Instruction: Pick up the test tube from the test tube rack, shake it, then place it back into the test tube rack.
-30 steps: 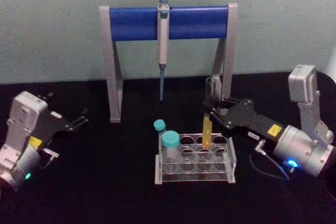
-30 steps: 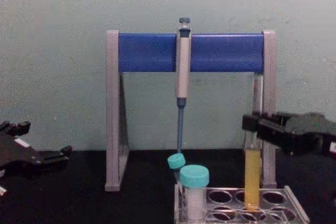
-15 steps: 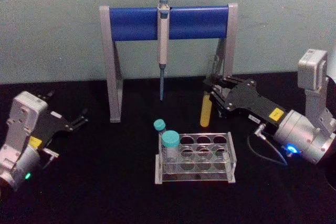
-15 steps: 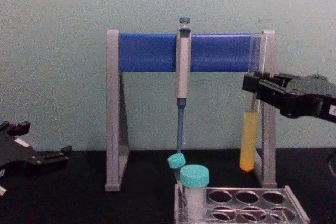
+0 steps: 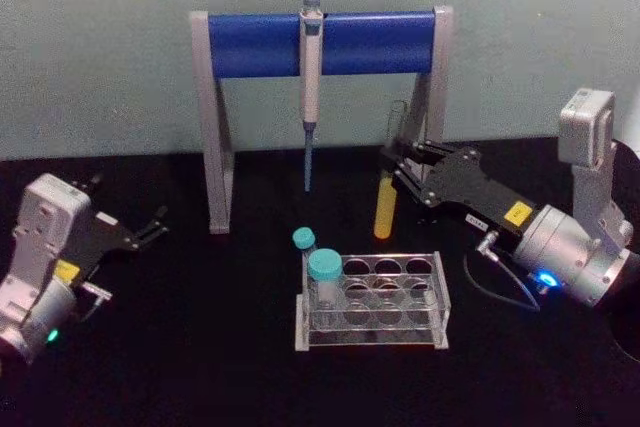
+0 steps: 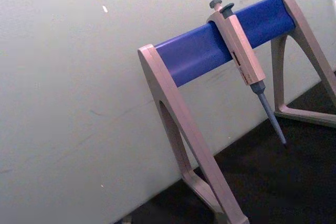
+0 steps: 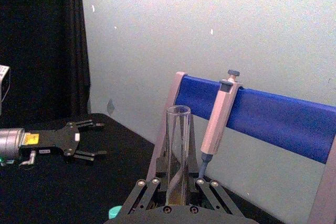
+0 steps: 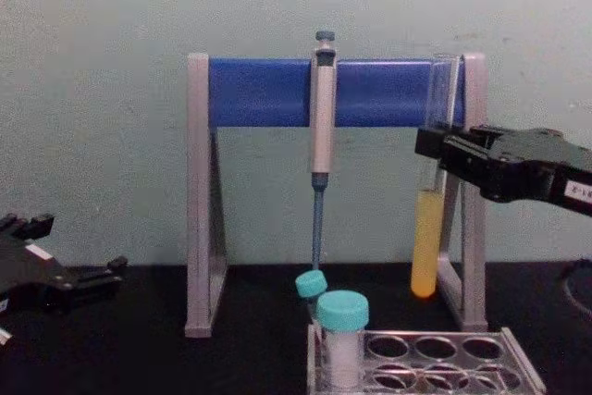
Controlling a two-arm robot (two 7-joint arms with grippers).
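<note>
Tall grey-and-blue pipette stand (image 5: pixel 250 44) sits near, behind slim clear glass test tube (image 5: pixel 385 212). Low clear plastic rack (image 5: pixel 400 332): right holes free, short teal-capped vials (image 5: pixel 324 267) block left end.

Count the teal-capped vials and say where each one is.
2. The larger short teal-capped clear vial stands at the front-left corner of the low clear plastic test tube rack; the smaller teal-capped vial leans just behind it. No others seem hidden.

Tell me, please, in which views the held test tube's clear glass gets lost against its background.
Head view: the test tube, held by the right gripper, shows by its yellow liquid; its empty top merges with the pipette stand. Chest view: top faint over the blue bar. Right wrist view: glass outlined plainly on the pale wall.
</note>
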